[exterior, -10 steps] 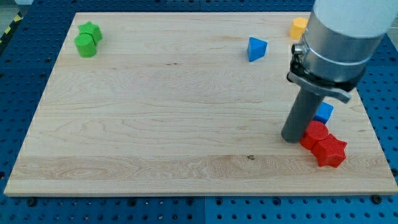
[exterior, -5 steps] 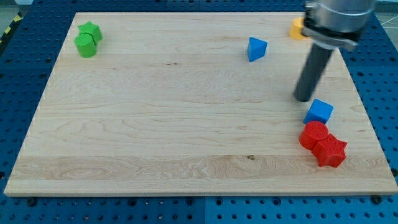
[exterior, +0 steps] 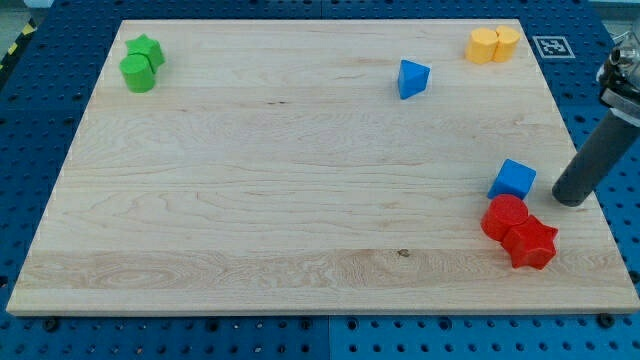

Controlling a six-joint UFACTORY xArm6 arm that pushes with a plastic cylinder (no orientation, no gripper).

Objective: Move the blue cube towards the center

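Note:
The blue cube sits near the right edge of the wooden board, just above the red blocks. My tip stands to the right of the blue cube, a short gap away, at the board's right edge. It does not touch the cube. The rod rises from the tip toward the view's upper right.
A red cylinder and a red star lie together just below the blue cube. A blue triangular block is at the upper middle right. Two yellow blocks are at the top right. Two green blocks are at the top left.
My tip moved from the left of the blue cube, up past it, then round to its right side. The blocks have not moved.

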